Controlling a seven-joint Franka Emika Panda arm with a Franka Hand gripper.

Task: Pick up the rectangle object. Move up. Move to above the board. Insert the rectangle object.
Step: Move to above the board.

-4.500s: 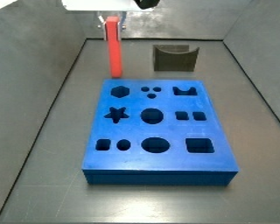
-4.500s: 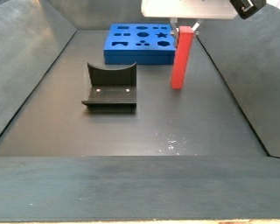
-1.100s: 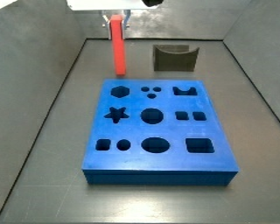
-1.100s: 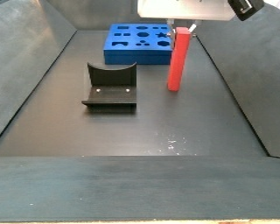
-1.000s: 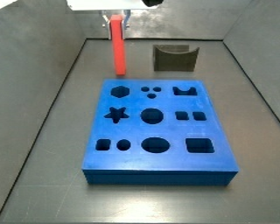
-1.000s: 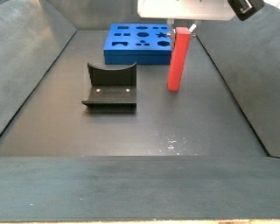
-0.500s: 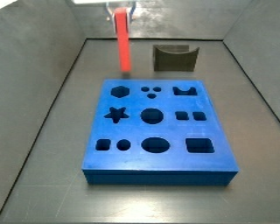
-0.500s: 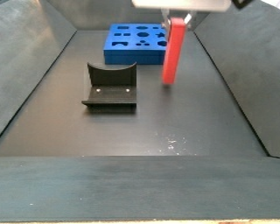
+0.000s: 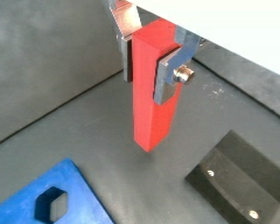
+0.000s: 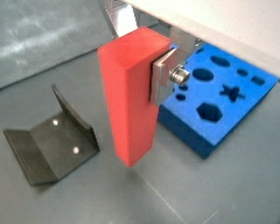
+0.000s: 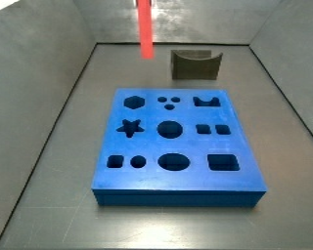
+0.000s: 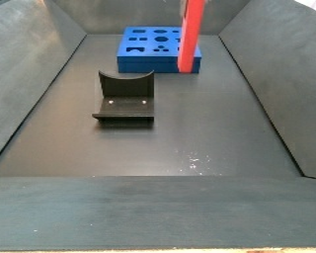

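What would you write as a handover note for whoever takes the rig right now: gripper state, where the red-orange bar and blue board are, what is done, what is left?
Gripper: shut on the tall red-orange square-section bar, clamped near the bar's top. It shows in the wrist views.
Bar: hanging upright, clear of the floor in both side views.
Thick blue board with shaped holes: flat on the floor, all its holes empty.
Dark L-shaped fixture: standing on the floor, apart from the board.
Done: bar picked up and raised.
Left: carry it above the board, then insert it. In a side view the bar appears beyond the board's far edge, not yet over it.
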